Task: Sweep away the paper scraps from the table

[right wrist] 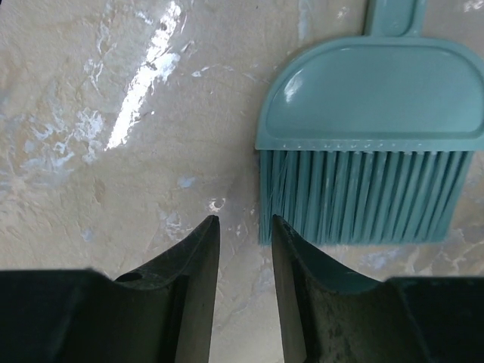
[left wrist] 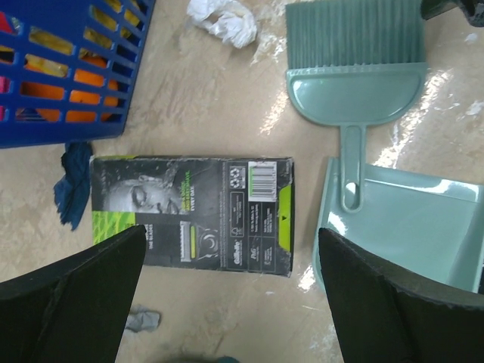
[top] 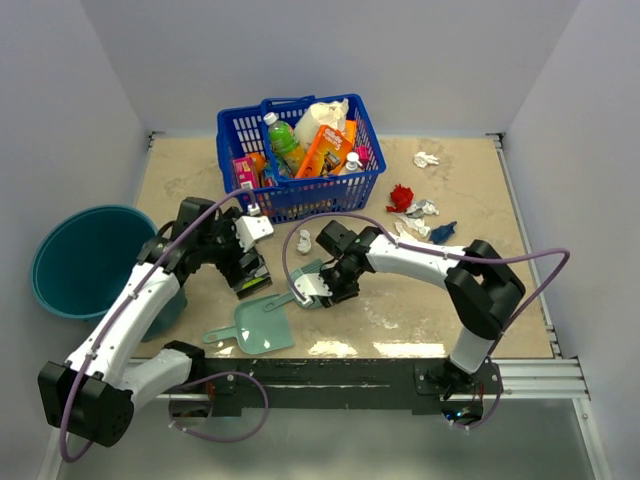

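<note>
Paper scraps lie on the table (top: 400,310): a red wad (top: 401,197), white wads (top: 426,158) (top: 423,208), a dark blue shred (top: 443,232) at right, and a white wad (top: 304,239) by the basket. The left wrist view shows that white wad (left wrist: 223,19), a blue shred (left wrist: 72,193) and a grey scrap (left wrist: 142,319). The mint-green brush (top: 305,285) (left wrist: 355,68) (right wrist: 370,144) lies with its handle on the dustpan (top: 250,325) (left wrist: 408,227). My left gripper (top: 248,272) (left wrist: 231,231) is wide open and empty over a black-and-green packet (left wrist: 193,213). My right gripper (top: 325,288) (right wrist: 243,221) is narrowly open and empty, just beside the bristles.
A blue basket (top: 300,195) full of bottles and packages stands at the back centre, its wall also in the left wrist view (left wrist: 68,68). A round teal bucket (top: 85,260) stands off the table's left edge.
</note>
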Tool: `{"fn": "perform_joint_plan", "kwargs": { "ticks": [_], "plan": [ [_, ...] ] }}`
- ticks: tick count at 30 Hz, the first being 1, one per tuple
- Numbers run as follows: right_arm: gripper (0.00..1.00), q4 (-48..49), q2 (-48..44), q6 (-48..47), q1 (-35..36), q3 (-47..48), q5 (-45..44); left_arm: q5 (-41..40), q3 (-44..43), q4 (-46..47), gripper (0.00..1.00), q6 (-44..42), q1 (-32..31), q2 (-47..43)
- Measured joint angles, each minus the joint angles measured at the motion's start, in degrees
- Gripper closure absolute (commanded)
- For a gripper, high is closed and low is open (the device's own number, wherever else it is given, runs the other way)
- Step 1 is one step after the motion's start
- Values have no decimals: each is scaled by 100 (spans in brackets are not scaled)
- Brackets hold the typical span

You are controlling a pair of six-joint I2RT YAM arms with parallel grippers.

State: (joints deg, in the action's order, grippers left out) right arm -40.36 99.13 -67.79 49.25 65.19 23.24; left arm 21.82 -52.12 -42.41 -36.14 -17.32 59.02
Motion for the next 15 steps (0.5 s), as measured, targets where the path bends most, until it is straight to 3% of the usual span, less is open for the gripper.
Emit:
{"fn": "perform_joint_plan", "kwargs": {
  "ticks": [11, 15],
  "plan": [
    [73, -114, 249, -37, 74, 31, -4, -337, 31, -9, 0, -13, 0, -133],
    [69, -105, 247, -11, 98, 28, -15, -339, 31, -39, 0, -55, 0, -136]
  ]
}}
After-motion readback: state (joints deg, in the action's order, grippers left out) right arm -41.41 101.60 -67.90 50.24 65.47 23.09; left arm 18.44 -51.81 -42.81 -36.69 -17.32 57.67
